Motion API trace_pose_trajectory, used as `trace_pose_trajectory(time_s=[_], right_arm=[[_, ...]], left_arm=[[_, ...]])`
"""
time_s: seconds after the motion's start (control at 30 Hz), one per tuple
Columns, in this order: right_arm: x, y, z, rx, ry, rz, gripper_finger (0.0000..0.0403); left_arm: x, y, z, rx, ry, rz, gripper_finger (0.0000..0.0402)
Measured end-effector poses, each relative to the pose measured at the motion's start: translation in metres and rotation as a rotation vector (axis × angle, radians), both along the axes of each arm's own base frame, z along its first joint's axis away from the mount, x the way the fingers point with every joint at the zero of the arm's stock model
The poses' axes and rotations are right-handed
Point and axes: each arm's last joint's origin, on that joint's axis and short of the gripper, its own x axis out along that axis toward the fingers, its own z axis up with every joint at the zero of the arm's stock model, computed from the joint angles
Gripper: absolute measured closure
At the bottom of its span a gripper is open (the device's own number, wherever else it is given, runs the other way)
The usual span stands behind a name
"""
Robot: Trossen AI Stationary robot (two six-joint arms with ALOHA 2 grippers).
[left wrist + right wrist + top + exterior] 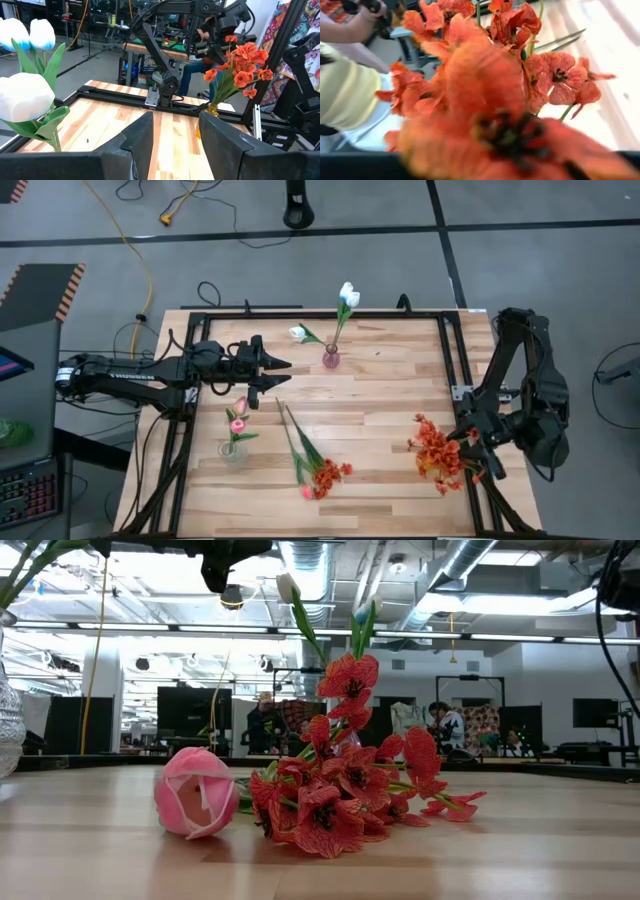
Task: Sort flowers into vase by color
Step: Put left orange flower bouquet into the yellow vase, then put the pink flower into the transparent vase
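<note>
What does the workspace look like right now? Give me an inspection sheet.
Surface: wooden table, black frame.
Job's things: white tulips in pink vase; one white tulip leaning out of it; pink tulips in clear vase; red bunch upright at right edge; loose red flowers and pink tulip lying flat.
Clutter: nothing seen.
Grippers: left gripper open, empty; right gripper beside red bunch.
Cables: yellow cable on floor.
Surroundings: people behind table.

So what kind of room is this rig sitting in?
Probably an open robotics lab or workshop: exposed ceiling ducts, taped lines on the grey floor with a yellow cable, and more workbenches with people behind.
</note>
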Motion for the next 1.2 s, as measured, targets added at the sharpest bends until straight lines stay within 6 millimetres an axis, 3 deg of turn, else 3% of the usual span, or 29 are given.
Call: trace_pose_trajectory(time_s=[0.43,0.63,1.2], right_arm=[[-0.012,-0.024,0.009,0.168,0.172,0.223,0.0225],[-0.013,-0.028,0.010,0.180,0.166,0.230,0.0226],[-0.014,-0.005,-0.013,-0.115,0.256,0.242,0.0226]], left_arm=[[0.000,0.000,0.000,0.000,0.000,0.000,0.0256],[0.000,0.000,0.000,0.000,0.000,0.000,0.0256],[0.000,0.000,0.000,0.000,0.000,0.000,0.0256]])
